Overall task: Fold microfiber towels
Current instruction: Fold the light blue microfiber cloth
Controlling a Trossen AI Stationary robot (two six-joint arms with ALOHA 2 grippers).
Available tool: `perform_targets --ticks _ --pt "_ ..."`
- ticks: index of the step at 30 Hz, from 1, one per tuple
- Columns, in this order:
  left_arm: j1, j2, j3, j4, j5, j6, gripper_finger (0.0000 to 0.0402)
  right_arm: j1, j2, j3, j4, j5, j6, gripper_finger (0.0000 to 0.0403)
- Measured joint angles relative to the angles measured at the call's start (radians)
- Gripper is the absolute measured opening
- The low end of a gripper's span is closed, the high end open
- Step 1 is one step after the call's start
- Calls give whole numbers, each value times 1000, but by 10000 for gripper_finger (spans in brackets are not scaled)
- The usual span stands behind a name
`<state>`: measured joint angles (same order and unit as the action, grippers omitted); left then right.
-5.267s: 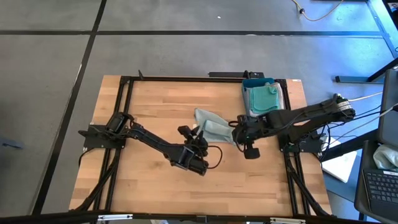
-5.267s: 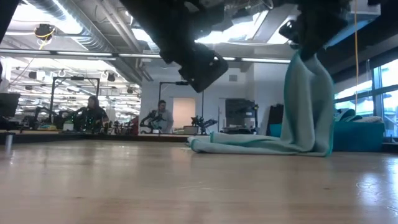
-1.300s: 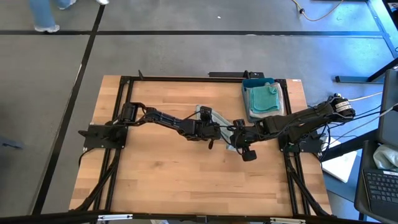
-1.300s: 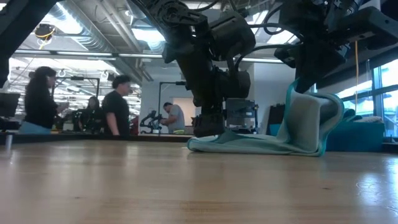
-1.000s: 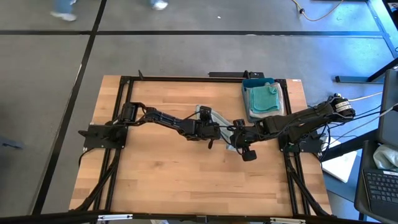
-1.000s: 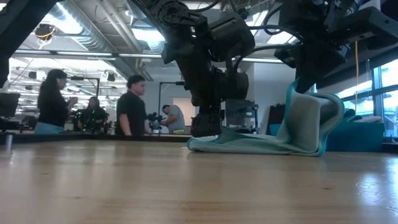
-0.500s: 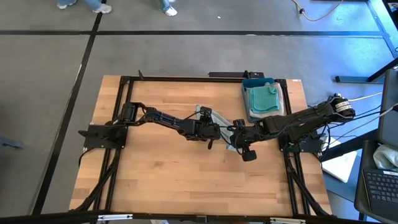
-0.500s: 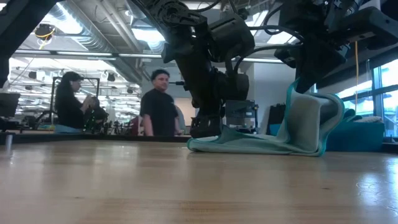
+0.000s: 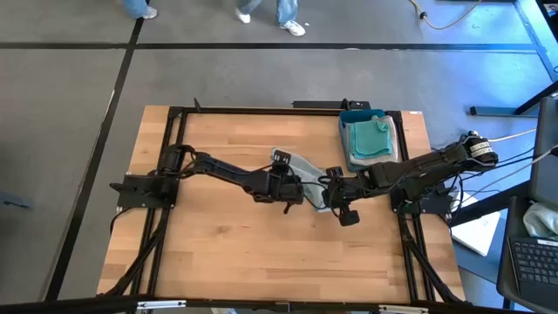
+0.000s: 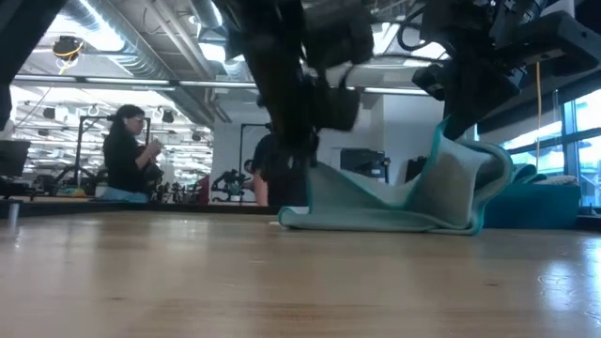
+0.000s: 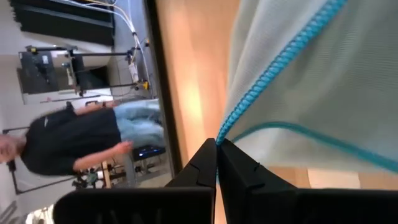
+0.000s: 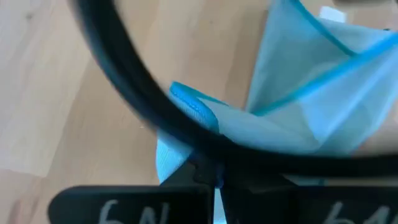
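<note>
A pale green microfiber towel [image 9: 307, 171] with teal stitching lies mid-table, held up at two places. My left gripper [image 9: 293, 193] is shut on its corner at the towel's left end, which is raised [image 10: 324, 178]. My right gripper [image 9: 326, 188] is shut on the towel's right end, which is higher [image 10: 451, 141]. Between them the towel sags, and its middle [image 10: 376, 221] rests on the wood. More folded towels [image 9: 370, 138] lie in the blue tray [image 9: 347, 117]. My left gripper pinches the towel's corner [image 11: 225, 129], where the teal stitched edges meet, between its two shut fingers. That corner is lifted off the table and the cloth slopes down from it. My right gripper pinches an edge of the towel [image 12: 175, 157] from above. A dark cable crosses the wrist view and hides part of the contact. The cloth hangs below the fingers in a loose fold.
The blue tray stands at the table's far right. The black frame rails [image 9: 261, 111] run along the table's edges. Bare wood [image 9: 244, 253] lies on the near side. People [image 10: 127, 155] stand in the room behind the table.
My left gripper has risen and shifted a little toward the table's left and near edge, taking the towel's left corner with it. That corner lay flat on the table and now stands lifted. The right end has stayed where it was.
</note>
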<state>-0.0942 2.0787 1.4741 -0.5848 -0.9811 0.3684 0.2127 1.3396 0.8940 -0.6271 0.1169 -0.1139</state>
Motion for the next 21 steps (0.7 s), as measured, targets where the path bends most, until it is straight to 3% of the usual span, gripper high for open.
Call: perform_targets --ticks 15,21 --pt "-179 -221 1 -532 -126 -520 0 0 -105 65 50 360 -55 12" --pt "-254 -283 1 -657 -225 -646 0 -1 -178 100 135 402 -185 12"
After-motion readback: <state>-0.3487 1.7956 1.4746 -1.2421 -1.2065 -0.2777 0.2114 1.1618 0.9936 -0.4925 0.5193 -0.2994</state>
